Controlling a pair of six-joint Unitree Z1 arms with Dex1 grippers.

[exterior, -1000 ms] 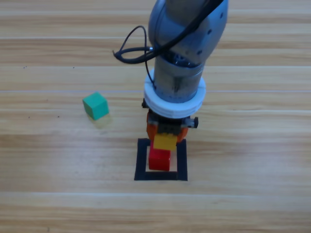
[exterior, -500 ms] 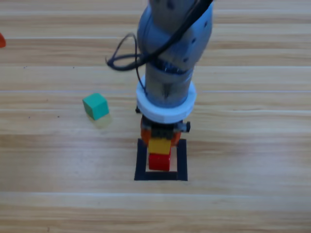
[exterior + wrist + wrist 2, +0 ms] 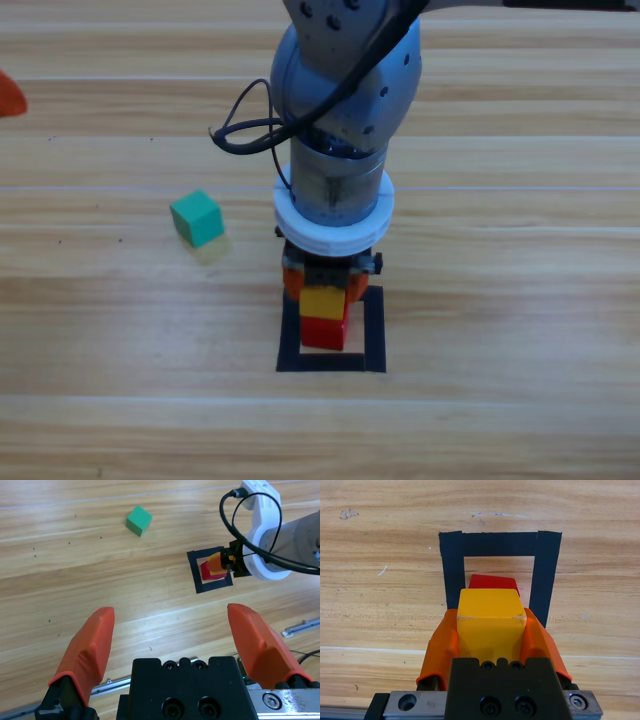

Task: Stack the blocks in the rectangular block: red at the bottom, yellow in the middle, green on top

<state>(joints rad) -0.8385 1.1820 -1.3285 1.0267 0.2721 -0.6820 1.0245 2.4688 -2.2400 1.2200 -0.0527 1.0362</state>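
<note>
Table: I see a light wooden tabletop [image 3: 520, 300] with long plank grain running side to side; faint specks on it in the left wrist view.
Room: only a metal rail [image 3: 300, 626] at the table edge shows in my left wrist view, nothing else of the room.
Right arm: my grey arm [image 3: 345, 110] comes down from the top, centre of the high view, with a black cable looping off its left side.
Left arm: waiting off to the left; just an orange jaw tip [image 3: 10, 95] shows at the high view's left edge.
Left gripper [image 3: 172, 630]: jaws spread wide, nothing between them, hanging over bare wood.
Right gripper [image 3: 491, 630]: clamped on the yellow cube, one orange jaw pressed on each side.
Tape rectangle [image 3: 374, 330]: black hollow outline, flat on the table, directly below my right gripper.
Red cube [image 3: 323, 333]: plain, sits inside the tape rectangle.
Yellow cube [image 3: 490, 622]: plain, glossy, directly above the red cube; I can't tell if they touch.
Green cube [image 3: 196, 218]: teal, slightly turned, alone on the wood well left of the rectangle.
</note>
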